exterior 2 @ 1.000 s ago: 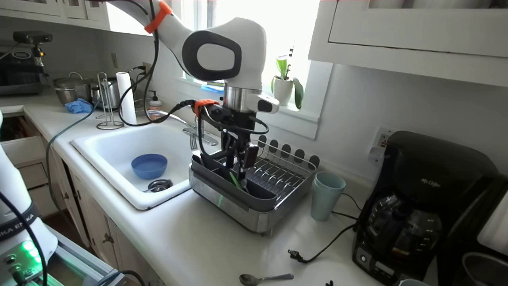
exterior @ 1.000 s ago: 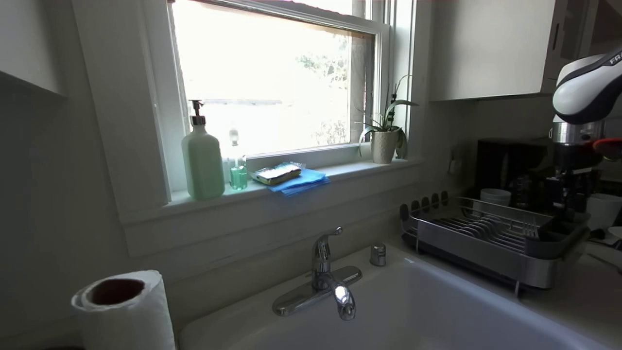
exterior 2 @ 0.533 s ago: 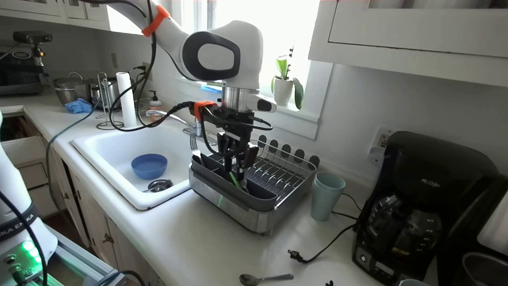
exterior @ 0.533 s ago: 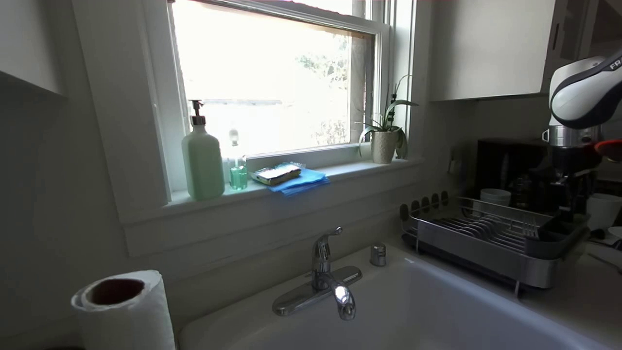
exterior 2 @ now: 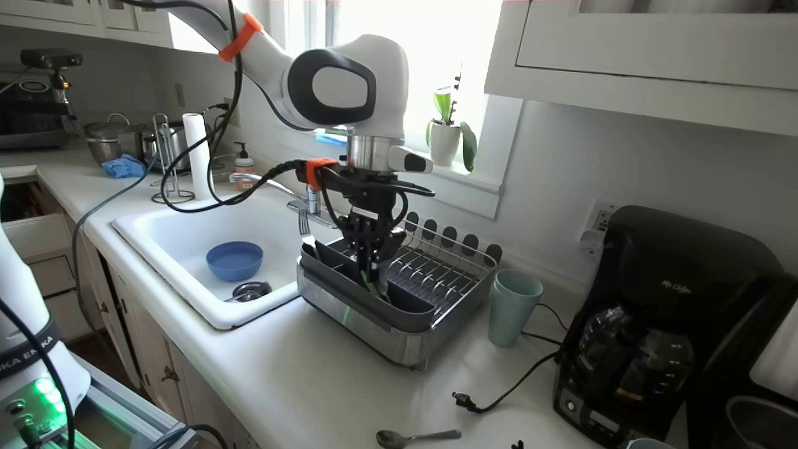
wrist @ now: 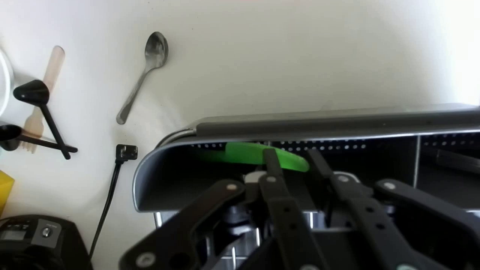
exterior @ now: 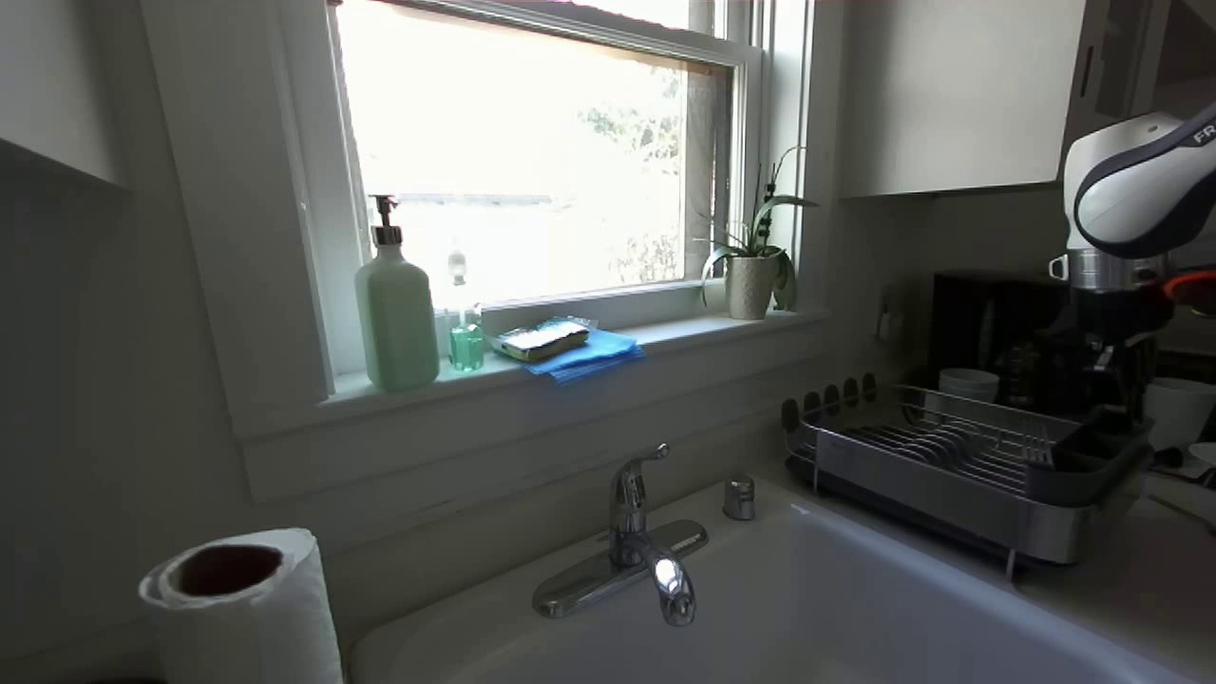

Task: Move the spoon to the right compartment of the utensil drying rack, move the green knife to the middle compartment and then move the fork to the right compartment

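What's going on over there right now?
The robot arm has its gripper at the utensil drying rack, partly open, with one end of the green knife showing in the gap in the wrist view; whether they touch, I can't tell. The knife leans in the compartment toward the coffee maker, at the rack's dark holder. The fork stands tines up at the holder's sink end, and a spoon lies on the counter.

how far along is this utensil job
Done: nothing I can confirm; a spoon lies on the counter. In hand: apparently the green knife, in an end compartment of the rack, open gripper over it. Left: likely moving that knife, then the fork, standing at the opposite end.
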Controlling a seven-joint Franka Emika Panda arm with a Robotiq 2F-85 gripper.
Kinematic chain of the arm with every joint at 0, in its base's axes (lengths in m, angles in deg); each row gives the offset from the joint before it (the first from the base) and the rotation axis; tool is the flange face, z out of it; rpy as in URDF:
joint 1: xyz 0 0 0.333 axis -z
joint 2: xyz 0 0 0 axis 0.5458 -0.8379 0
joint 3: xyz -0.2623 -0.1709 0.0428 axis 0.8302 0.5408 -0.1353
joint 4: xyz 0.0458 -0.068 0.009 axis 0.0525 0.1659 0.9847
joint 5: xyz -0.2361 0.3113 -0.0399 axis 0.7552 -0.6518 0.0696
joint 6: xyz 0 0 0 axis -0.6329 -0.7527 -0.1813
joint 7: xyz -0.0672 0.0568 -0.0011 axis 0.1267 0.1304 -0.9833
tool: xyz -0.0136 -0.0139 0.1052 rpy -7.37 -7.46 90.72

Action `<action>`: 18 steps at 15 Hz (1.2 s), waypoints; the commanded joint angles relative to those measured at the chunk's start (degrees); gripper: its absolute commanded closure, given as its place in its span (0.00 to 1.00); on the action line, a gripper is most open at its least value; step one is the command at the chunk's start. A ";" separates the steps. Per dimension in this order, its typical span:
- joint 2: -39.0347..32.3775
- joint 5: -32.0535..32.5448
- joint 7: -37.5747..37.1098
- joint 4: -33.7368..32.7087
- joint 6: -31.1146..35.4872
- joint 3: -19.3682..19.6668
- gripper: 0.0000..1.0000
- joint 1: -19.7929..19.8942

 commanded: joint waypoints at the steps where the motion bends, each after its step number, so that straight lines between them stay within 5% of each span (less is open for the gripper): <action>1: 0.86 2.78 0.79 0.02 -0.94 -0.26 0.94 -0.42; 3: 1.18 4.14 0.71 -0.36 -0.87 -0.25 1.00 -0.45; 18: 8.53 9.36 0.86 -0.91 -5.46 -0.32 0.99 -0.18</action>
